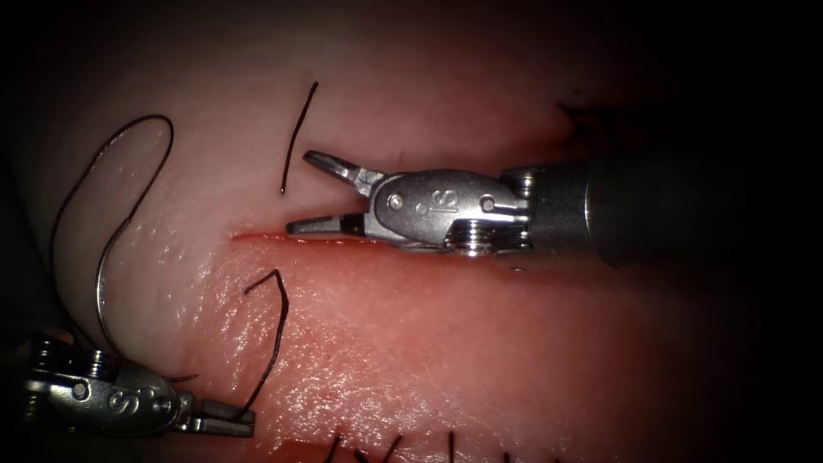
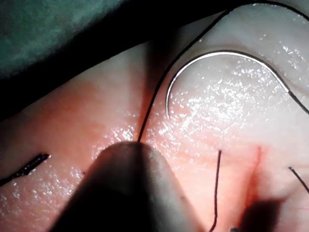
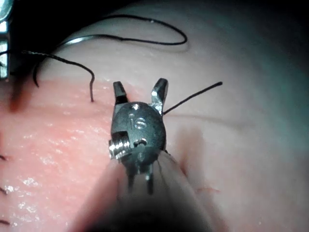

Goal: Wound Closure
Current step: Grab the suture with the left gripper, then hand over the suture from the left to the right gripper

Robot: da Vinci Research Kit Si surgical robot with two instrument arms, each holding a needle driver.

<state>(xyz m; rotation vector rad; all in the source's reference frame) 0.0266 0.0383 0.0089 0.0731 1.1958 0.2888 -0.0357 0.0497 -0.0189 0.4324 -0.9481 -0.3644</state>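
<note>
The pink, wet tissue [image 1: 480, 343] has its cut [image 1: 257, 236] not closed yet — the right tool [image 1: 310, 193] has spread, empty jaws, the left tool [image 1: 236, 422] pinches thin black thread [image 1: 276, 343], and the curved silver needle [image 2: 217, 60] lies loose on top.

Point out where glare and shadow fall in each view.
Endoscope view: highlights on wet tissue, edges dark; left tool shut on thread, right tool open, empty. Left wrist view: glare along the needle, lying free on tissue left of the cut. Right wrist view: the right tool shadows the tissue.

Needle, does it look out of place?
Yes: the thin curved steel needle lies loose on the pale pink tissue, left of the cut, not stuck in. The left tool grips only black thread; the right tool's open jaws hold nothing.
</note>
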